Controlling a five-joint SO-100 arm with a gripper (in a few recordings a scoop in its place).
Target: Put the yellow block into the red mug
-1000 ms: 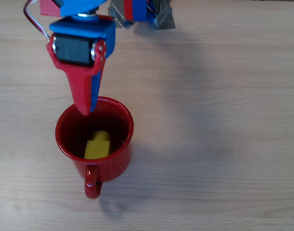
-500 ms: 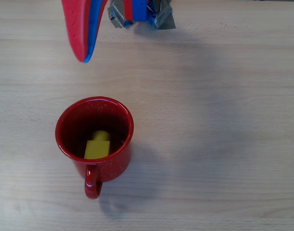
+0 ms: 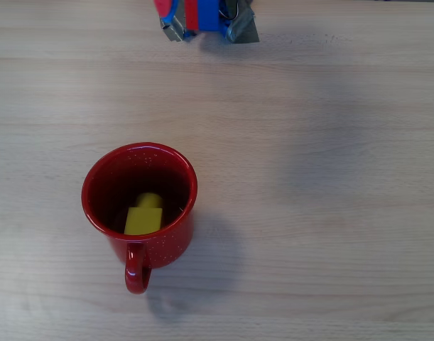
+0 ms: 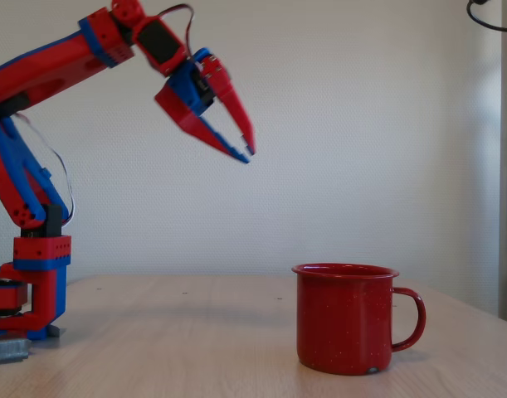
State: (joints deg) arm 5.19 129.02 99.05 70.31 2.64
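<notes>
Inside the red mug [image 3: 139, 206], yellow block [image 3: 143, 215] lies on the bottom, stud toward the far wall; task looks finished. Mug handle points toward overhead camera's near edge. Beyond and high above the mug, gripper [image 4: 248, 152] hangs empty, fingertips nearly together.

Hand [image 4: 248, 152] now raised, away from mug [image 4: 344, 319]

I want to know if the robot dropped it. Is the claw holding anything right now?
No, it holds nothing. The gripper is up in the air with its fingertips together and nothing between them. The yellow block lies inside the red mug.
</notes>
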